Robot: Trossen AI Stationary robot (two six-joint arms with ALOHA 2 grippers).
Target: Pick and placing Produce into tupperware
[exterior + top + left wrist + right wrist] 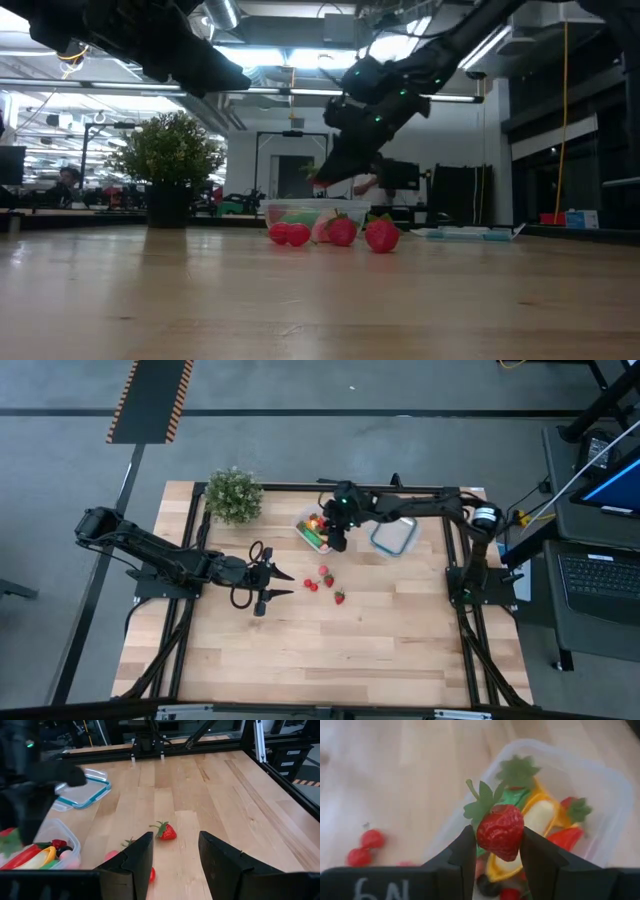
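Observation:
The tupperware [308,530] is a small clear container on the far middle of the table. It holds a yellow banana [540,817], a green piece [512,795] and red pieces [567,837]. My right gripper [497,834] hangs just above it, shut on a strawberry [501,831]. Two more strawberries [326,581], two red cherries and a pink piece lie on the bare wood nearer the table's middle. My left gripper [288,585] is open and level, to the left of those strawberries. One strawberry [167,832] lies just ahead of its fingers [137,857]. My right gripper pinches the strawberry by the two sides of its red body [492,837], between both fingers. The green leaf top [482,802] sticks out beyond the fingertips. The fingers slant down from the table's right side. The berry is lifted clear, over the near wall of the tupperware [470,820].
A clear blue-rimmed piece [395,537] lies right of the tupperware, under my right arm. A bushy potted plant [233,493] stands at the far left corner. Bare wood [330,660] stretches across the near half of the table.

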